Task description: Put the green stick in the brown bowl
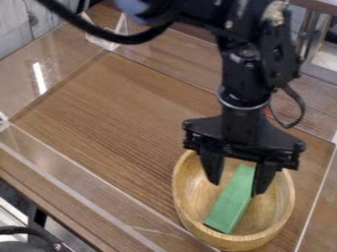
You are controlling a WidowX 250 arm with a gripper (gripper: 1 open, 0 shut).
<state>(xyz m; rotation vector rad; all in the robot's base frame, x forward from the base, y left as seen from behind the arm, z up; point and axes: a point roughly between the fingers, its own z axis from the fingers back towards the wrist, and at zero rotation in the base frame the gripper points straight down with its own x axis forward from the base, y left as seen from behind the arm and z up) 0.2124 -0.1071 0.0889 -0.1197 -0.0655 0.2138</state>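
Stick lies inside our bowl, leaning up against its far wall. Our gripper hangs just above it, fingers spread apart, holding nothing.

The tabletop lies bare to the left of and behind the bowl, giving wide passage there. Inside the bowl, the stick leans against the far wall and fills much of the hollow under the hand. Clear walls fence the tabletop's left and back edges.
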